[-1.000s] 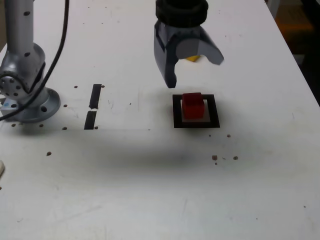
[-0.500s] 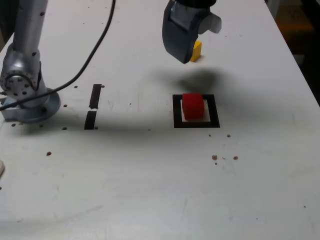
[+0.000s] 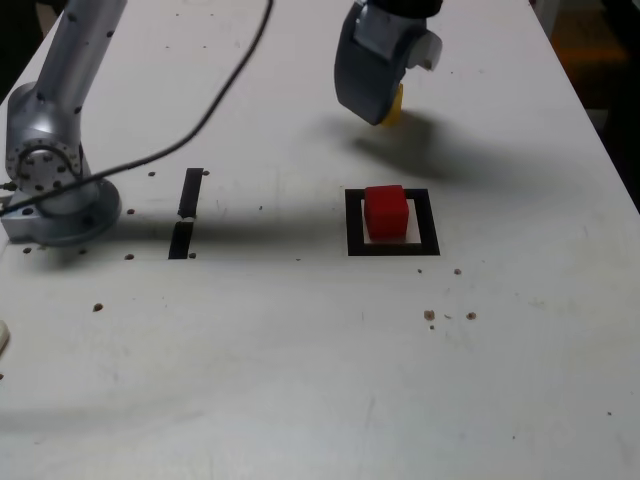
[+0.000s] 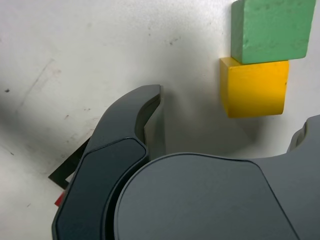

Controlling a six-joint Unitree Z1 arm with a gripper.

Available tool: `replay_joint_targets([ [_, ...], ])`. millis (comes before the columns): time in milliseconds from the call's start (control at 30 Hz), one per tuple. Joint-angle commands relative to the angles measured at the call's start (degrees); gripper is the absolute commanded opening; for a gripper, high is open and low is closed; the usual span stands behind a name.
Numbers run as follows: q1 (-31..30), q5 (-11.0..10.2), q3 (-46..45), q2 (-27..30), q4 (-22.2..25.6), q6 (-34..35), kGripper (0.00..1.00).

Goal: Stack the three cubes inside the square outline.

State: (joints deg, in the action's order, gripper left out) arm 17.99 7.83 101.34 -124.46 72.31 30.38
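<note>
- Yellow cube [image 4: 254, 91] lay beyond the gap between the fingers [image 4: 127, 107], untouched.
- Fingers stood wide open above the table [image 3: 280, 350], holding nothing.
- Green cube [image 4: 280, 30] lay farther from the fingers, against the yellow cube in the wrist view.
- Red cube [image 3: 386, 214] sat inside the square outline [image 3: 355, 225], outside the fingers' gap.
- Black strips [image 3: 191, 192] lay well apart from the fingers.

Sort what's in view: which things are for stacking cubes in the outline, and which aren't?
For the job: red cube; yellow cube; green cube; square outline; gripper.
Not for it: two black strips; dark cable.
</note>
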Motion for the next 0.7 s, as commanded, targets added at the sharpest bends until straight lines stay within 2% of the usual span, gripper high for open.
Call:
replay_joint_targets([
  [0, 1.01, 0.07, 0.22, -0.88, -0.60, -0.81, 1.00],
  [433, 4.01, -0.06, 1.86, -3.46, -1.83, -4.05, 0.98],
  [667, 5.45, 0.20, 3.57, -4.96, -0.93, -4.86, 0.89],
])
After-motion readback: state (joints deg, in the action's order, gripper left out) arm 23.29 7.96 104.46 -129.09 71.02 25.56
